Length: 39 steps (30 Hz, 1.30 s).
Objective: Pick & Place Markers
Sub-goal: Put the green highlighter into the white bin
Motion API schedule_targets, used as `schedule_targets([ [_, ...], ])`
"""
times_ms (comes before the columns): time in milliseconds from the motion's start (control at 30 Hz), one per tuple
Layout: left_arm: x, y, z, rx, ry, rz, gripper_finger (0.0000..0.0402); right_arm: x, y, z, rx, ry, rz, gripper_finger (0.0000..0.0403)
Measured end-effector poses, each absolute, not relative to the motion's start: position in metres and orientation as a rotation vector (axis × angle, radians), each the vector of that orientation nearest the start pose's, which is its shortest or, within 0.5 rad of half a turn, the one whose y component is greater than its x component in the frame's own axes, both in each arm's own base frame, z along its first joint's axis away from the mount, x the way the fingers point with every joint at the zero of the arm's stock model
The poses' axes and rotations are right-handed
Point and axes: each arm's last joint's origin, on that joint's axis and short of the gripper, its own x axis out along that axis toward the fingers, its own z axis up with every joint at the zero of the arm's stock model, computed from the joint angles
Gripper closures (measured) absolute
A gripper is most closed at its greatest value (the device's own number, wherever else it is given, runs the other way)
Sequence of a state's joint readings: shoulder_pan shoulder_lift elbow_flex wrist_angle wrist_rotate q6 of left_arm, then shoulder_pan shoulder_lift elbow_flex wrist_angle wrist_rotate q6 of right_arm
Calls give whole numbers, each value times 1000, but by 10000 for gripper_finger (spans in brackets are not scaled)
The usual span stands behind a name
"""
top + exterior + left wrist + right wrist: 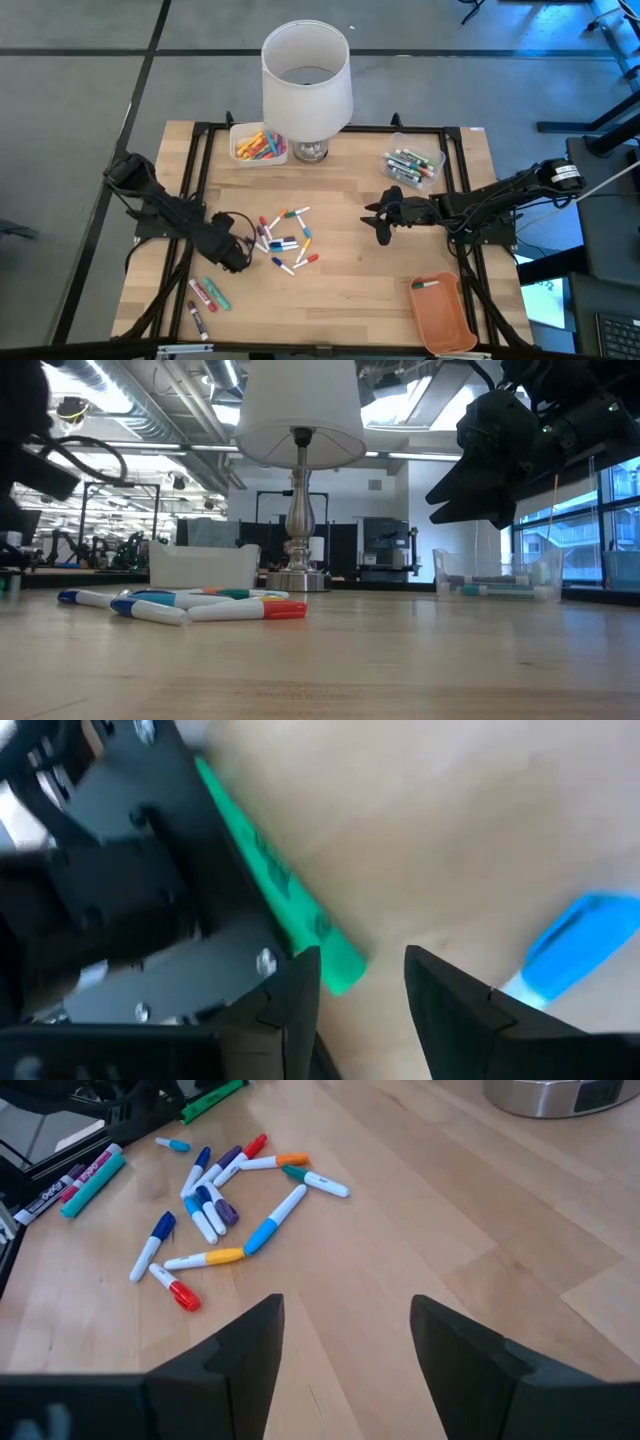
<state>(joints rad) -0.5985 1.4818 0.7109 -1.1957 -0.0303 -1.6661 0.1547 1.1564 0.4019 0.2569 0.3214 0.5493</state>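
A loose pile of capped markers (pixel 285 240) (pixel 220 1210) lies on the wooden table's middle. My left gripper (pixel 241 260) (pixel 362 985) hovers at the pile's left edge, pointing steeply down, its fingers apart. A green marker (pixel 270 880) lies on the table under it, with one end (pixel 342 972) showing in the gap beside one fingertip. A blue-capped marker (pixel 570 945) lies just outside the other finger. My right gripper (pixel 382 222) (pixel 348 1330) waits open to the right of the pile, above the table, with nothing between its fingers. My left gripper's one fingertip (pixel 300 982) stands right against the green marker's end (pixel 342 972); whether it touches cannot be told. The marker lies flat on the table, running back under the gripper's body.
A white-shaded lamp (pixel 305 80) stands at the far edge, between a bin of coloured markers (pixel 258 145) and a clear bin of markers (pixel 413 165). An orange tray (pixel 445 318) holding one marker sits near right. A few markers (pixel 205 298) lie near left.
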Motion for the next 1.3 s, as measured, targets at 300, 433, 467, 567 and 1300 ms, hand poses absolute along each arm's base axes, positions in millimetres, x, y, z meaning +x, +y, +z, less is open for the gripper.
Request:
schedule_targets([
  [300, 137, -104, 142, -544, 1567, 1140, 284, 216, 24, 176, 419, 425, -290, 186],
  [433, 137, -103, 140, -548, 1553, 1142, 293, 216, 24, 176, 416, 425, -290, 185],
  [467, 137, -103, 140, -545, 1546, 1142, 295, 216, 24, 176, 417, 425, -290, 186],
  [567, 139, -103, 140, -532, 1508, 1139, 301, 216, 24, 176, 416, 425, -290, 186],
  [1300, 145, -104, 136, -486, 1440, 1014, 340, 216, 24, 176, 417, 424, -291, 186],
])
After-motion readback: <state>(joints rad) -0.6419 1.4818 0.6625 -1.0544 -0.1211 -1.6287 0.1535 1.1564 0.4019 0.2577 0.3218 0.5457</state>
